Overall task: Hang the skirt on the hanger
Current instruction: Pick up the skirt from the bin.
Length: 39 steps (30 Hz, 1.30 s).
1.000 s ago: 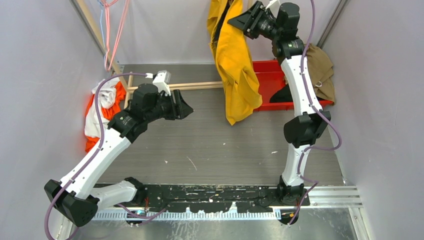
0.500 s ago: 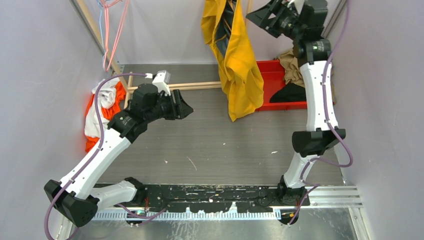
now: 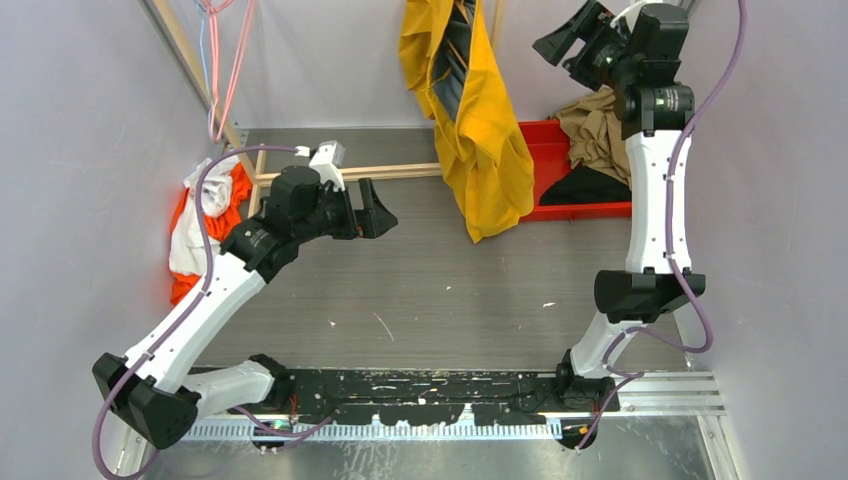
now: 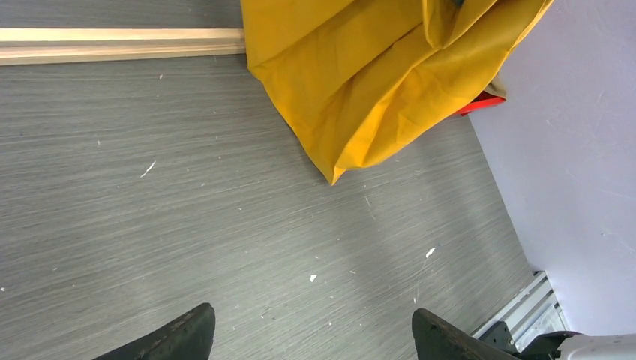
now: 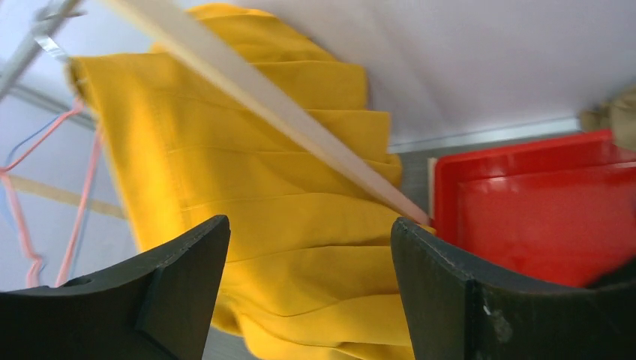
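The yellow skirt (image 3: 468,120) hangs at the back centre, its hem just above the table. A dark striped piece of its inner side shows in its upper folds. My right gripper (image 3: 562,38) is raised to the skirt's right, apart from it and open. In the right wrist view the skirt (image 5: 262,195) fills the space beyond the spread fingers (image 5: 169,285). My left gripper (image 3: 372,212) hovers open over the table, left of the hem. In the left wrist view the skirt (image 4: 375,75) hangs ahead of the empty gripper (image 4: 311,337).
A red bin (image 3: 545,165) at the back right holds a black cloth (image 3: 585,187), with a tan garment (image 3: 600,125) draped over its far side. Orange and white clothes (image 3: 205,215) lie at the left wall. A wooden bar (image 3: 400,172) crosses the back of the table. Pink and blue hangers (image 3: 225,60) hang at top left.
My right gripper has let go near the skirt's top, opened, and drawn back to the right. The skirt hangs in about the same place. My left gripper has opened wide in place.
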### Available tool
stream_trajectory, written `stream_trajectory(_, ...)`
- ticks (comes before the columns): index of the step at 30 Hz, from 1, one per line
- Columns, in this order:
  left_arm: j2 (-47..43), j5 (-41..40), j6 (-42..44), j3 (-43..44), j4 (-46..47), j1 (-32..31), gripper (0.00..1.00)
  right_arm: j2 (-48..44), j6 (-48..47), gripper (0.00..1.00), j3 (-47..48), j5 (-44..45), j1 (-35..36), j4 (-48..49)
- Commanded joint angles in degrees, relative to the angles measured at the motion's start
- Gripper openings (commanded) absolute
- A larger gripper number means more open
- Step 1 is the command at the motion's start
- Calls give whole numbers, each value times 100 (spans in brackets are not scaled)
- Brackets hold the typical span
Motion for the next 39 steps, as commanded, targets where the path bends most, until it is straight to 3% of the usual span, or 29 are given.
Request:
stream_trajectory(1, 23, 148, 72, 114, 312, 29, 100, 89, -75, 83, -142, 559, -576, -199)
stream_trajectory(7, 292, 296, 72, -28, 695, 31, 99, 277, 89, 83, -579, 593, -1146, -9)
stream_trajectory(13, 832, 497, -9, -18, 1190, 31, 99, 647, 103, 83, -656, 1306, -1393, 47)
stream_trajectory(24, 1101, 796, -88, -587, 1716, 111, 100, 2121, -143, 76, 64, 2565, -1475, -186)
stream_trajectory(30, 1195, 999, -104, -827, 1863, 183, 100, 2628, -271, 81, 12, 3353, -1482, 219)
stream_trajectory(39, 1444, 1145, -5, -791, 1800, 285, 100, 3913, -466, 84, 1022, 4099, -1514, 205)
